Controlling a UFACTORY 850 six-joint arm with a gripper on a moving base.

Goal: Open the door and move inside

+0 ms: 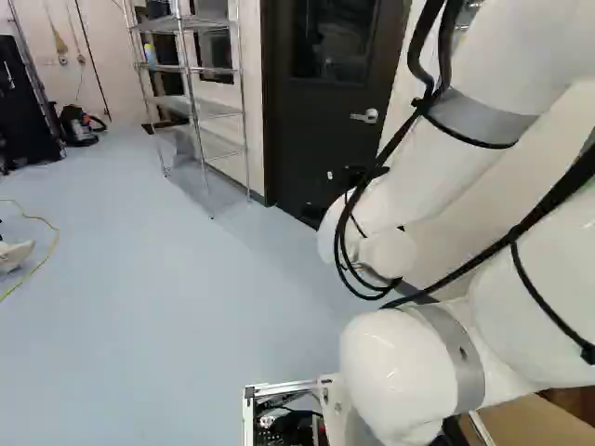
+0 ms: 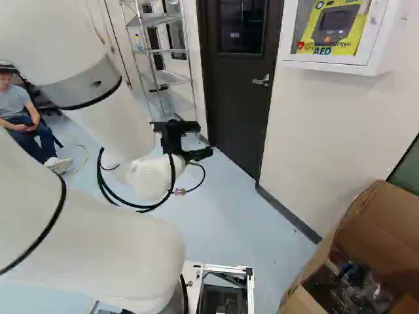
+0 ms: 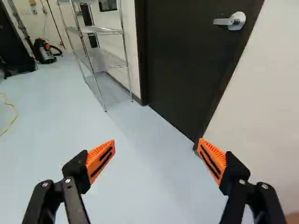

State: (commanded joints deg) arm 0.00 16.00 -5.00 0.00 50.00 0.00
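Observation:
My gripper hangs in front of the door, over the floor, in the right base view. In the wrist view the gripper stands wide open, with nothing between its orange pads. The dark door is closed in its frame, with a window in its upper part. Its silver lever handle lies ahead of the gripper, well beyond the fingertips and not touched. The same handle shows at the upper right of the left base view, left of my arm.
A wire shelf rack stands left of the door. A white AED cabinet hangs on the wall right of it. An open cardboard box stands near the base on the right. A vacuum cleaner and a yellow cable are farther left.

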